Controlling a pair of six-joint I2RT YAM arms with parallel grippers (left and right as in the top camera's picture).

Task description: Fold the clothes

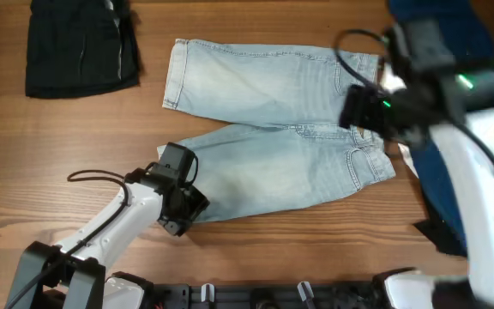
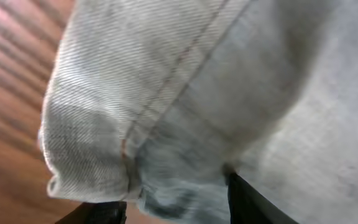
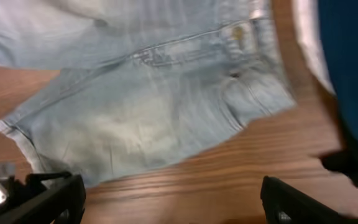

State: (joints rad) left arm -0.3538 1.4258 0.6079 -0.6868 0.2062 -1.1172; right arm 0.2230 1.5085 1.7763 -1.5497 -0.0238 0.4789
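Note:
Pale blue denim shorts [image 1: 273, 112] lie spread flat on the wooden table, waistband to the right and legs to the left. My left gripper [image 1: 183, 215] is at the hem corner of the near leg. In the left wrist view its fingers [image 2: 176, 208] are half open, with the hem's denim [image 2: 229, 93] bunched between them. My right gripper [image 1: 358, 110] hovers over the waistband area. In the right wrist view it is open wide and empty [image 3: 173, 205], with the shorts [image 3: 135, 106] beyond it.
A black garment [image 1: 75, 47] lies folded at the far left. A navy garment [image 1: 440, 184] [image 3: 350, 62] lies at the right over a white one [image 1: 406, 156] [image 3: 306, 43], with a dark piece [image 1: 436, 236] near the front right.

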